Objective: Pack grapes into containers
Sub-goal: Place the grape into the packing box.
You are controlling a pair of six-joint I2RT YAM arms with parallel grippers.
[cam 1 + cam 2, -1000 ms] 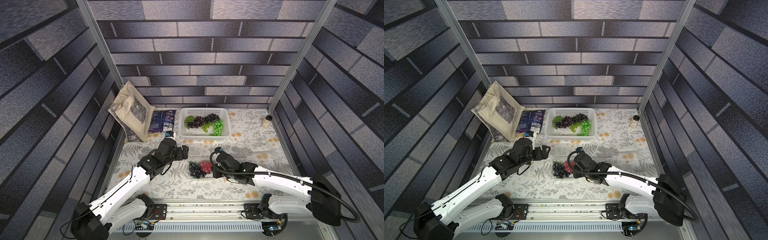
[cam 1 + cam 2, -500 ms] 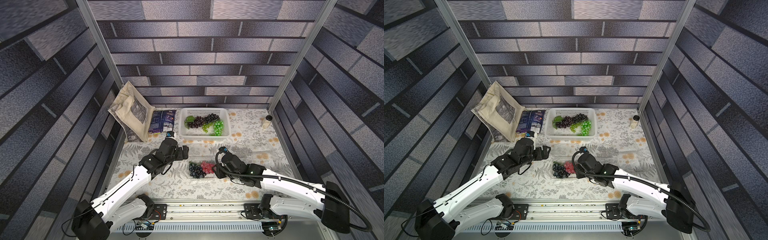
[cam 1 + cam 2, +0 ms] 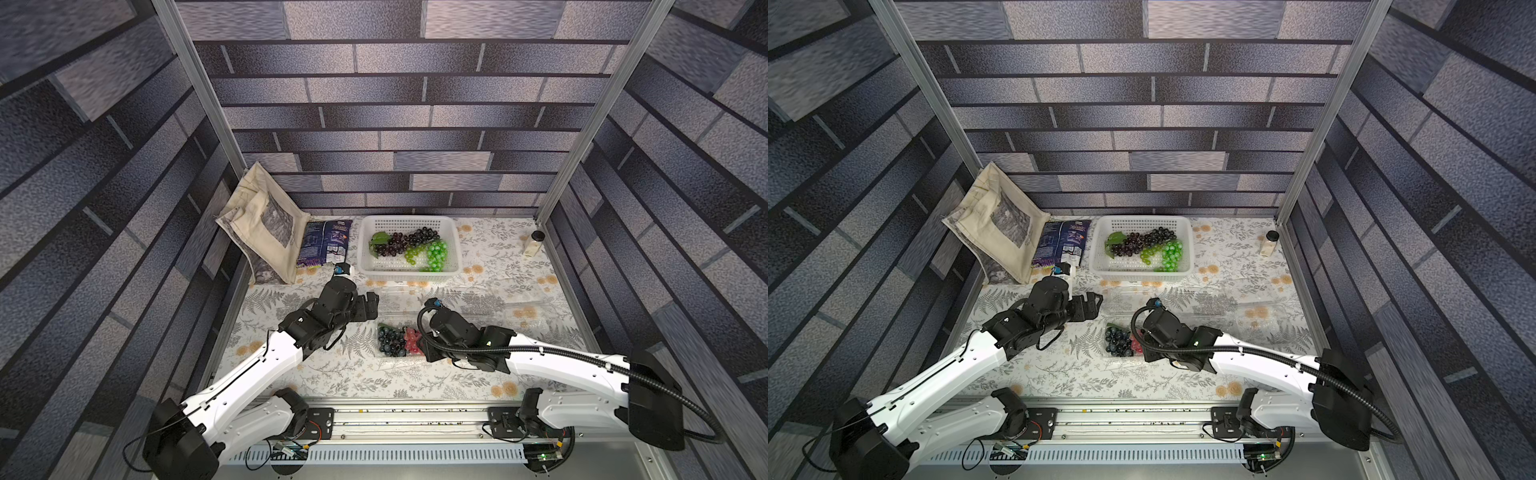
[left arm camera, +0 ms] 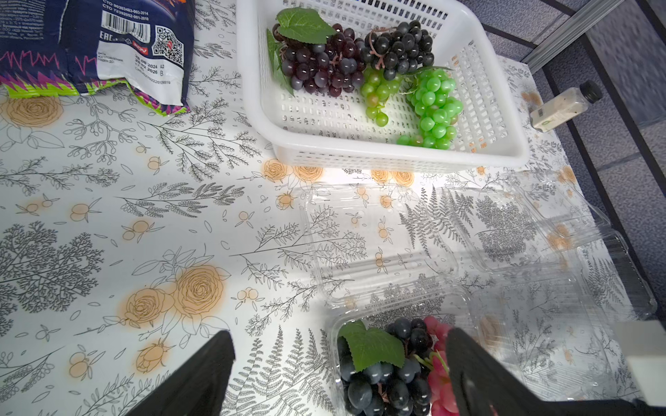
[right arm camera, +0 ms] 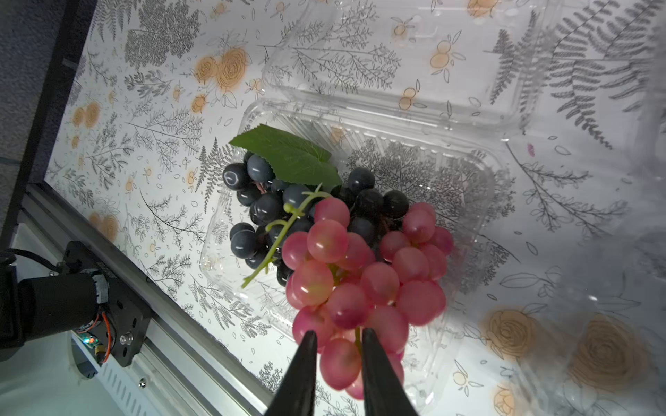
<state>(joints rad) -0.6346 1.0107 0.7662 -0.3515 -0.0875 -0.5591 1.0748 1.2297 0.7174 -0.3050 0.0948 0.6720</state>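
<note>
Lying in open container: dark bunch, red bunch; right gripper pinching red bunch; left gripper spread.

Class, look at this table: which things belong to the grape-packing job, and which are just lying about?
Job in hand: red bunch; dark bunch; open punnet with both in it; spare clear punnets; dark and green grapes waiting in the white basket.

Lying about: cloth tote bag; snack packet; small bottle.
</note>
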